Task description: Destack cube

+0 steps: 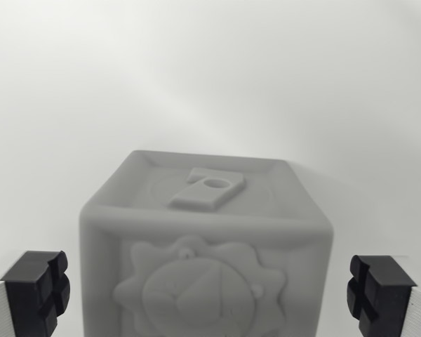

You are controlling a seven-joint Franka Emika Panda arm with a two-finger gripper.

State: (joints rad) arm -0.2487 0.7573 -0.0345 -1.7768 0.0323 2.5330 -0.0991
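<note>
A pale grey cube (207,246) fills the lower middle of the wrist view. Its top face carries a raised tab with a round hole, and its near face shows an embossed sun-like relief. My gripper (209,293) is open, with one black fingertip (36,289) at the wrist view's left and the other (376,291) at the right. Both fingertips stand apart from the cube's sides, level with its near face. Whatever lies beneath the cube is hidden below the frame edge.
A plain white surface (210,77) stretches behind and around the cube, with no other object visible on it.
</note>
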